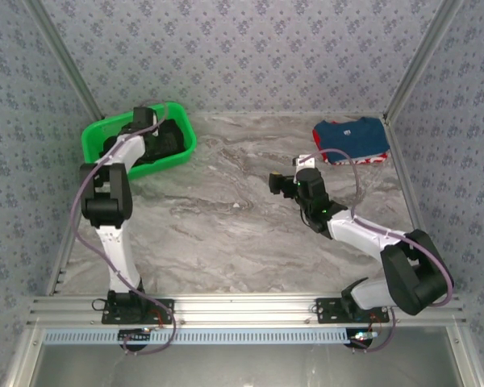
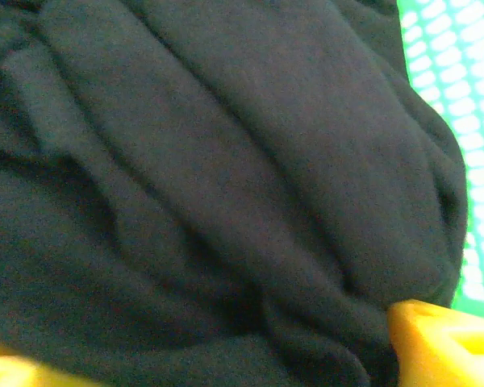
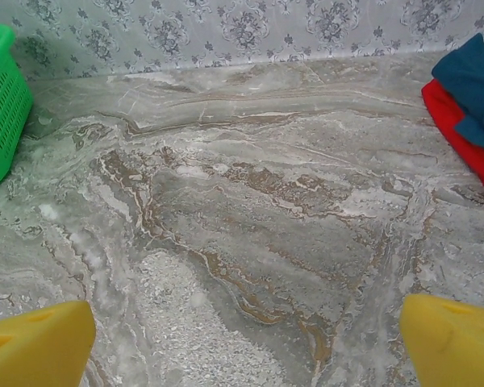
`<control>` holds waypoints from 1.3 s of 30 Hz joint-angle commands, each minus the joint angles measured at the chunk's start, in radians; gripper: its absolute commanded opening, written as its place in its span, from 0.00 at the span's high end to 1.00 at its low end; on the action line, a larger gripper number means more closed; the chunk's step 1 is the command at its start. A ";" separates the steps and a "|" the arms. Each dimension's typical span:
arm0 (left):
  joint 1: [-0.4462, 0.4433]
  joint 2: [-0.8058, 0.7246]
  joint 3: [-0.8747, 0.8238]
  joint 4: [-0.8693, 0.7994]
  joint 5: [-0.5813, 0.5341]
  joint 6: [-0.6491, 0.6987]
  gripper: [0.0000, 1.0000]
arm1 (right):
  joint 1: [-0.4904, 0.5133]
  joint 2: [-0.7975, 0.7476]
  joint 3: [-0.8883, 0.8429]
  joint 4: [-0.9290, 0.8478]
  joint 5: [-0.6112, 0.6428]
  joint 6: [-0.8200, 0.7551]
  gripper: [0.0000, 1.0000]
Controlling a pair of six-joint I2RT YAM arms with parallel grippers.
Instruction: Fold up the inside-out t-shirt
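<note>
Our left gripper (image 2: 218,367) is wide open on the inside-out t-shirt (image 2: 226,161) in the upper-left basket (image 1: 97,133), to pinch it; right gripper (image 3: 246,343) open, empty.

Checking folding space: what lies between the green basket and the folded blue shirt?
Bare marble tabletop, as the top and right wrist views show.
</note>
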 commanded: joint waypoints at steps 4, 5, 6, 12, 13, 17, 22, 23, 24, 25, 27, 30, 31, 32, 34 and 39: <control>0.013 0.112 0.316 -0.159 0.023 0.059 0.82 | 0.003 0.008 0.002 -0.006 -0.013 0.065 0.01; 0.014 0.074 0.321 -0.153 0.004 0.062 0.92 | 0.003 0.000 -0.006 -0.008 -0.013 0.073 0.01; 0.017 0.019 0.313 -0.141 -0.014 0.065 0.99 | 0.002 -0.009 -0.012 -0.009 -0.014 0.079 0.01; -0.005 -0.518 0.080 0.100 -0.093 0.082 1.00 | 0.003 -0.065 -0.029 -0.032 -0.004 0.098 0.01; -0.016 -0.586 0.044 0.139 -0.089 0.084 1.00 | 0.004 -0.071 -0.028 -0.032 -0.001 0.098 0.01; -0.070 -0.733 0.055 0.136 -0.015 0.088 1.00 | 0.003 -0.078 -0.011 -0.041 -0.012 0.097 0.01; -0.193 -0.776 0.174 0.041 0.012 0.138 1.00 | -0.001 -0.115 0.045 -0.136 0.002 0.039 0.00; -0.225 -0.776 0.193 0.028 0.010 0.152 1.00 | -0.004 -0.132 0.053 -0.161 0.006 0.024 0.00; -0.257 -0.772 0.202 0.020 0.011 0.160 1.00 | -0.009 -0.151 0.063 -0.191 0.008 0.009 0.00; -0.282 -0.765 0.207 0.012 0.012 0.167 1.00 | -0.016 -0.169 0.070 -0.218 0.009 -0.001 0.00; -0.336 -0.744 0.195 0.005 0.013 0.160 1.00 | -0.044 -0.209 0.095 -0.307 0.010 -0.021 0.00; -0.411 -0.688 0.099 0.054 0.048 0.097 1.00 | -0.108 -0.274 0.133 -0.452 0.006 -0.042 0.00; -0.437 -0.657 0.069 0.081 0.065 0.078 1.00 | -0.131 -0.292 0.141 -0.488 0.003 -0.044 0.00; -0.470 -0.605 0.052 0.099 0.091 0.061 1.00 | -0.163 -0.313 0.148 -0.529 -0.006 -0.046 0.00; -0.522 -0.476 0.070 0.102 0.130 0.028 0.90 | -0.217 -0.344 0.154 -0.587 -0.019 -0.049 0.00; -0.556 -0.222 0.184 -0.007 0.260 -0.008 0.49 | -0.274 -0.361 0.140 -0.656 -0.057 -0.043 0.01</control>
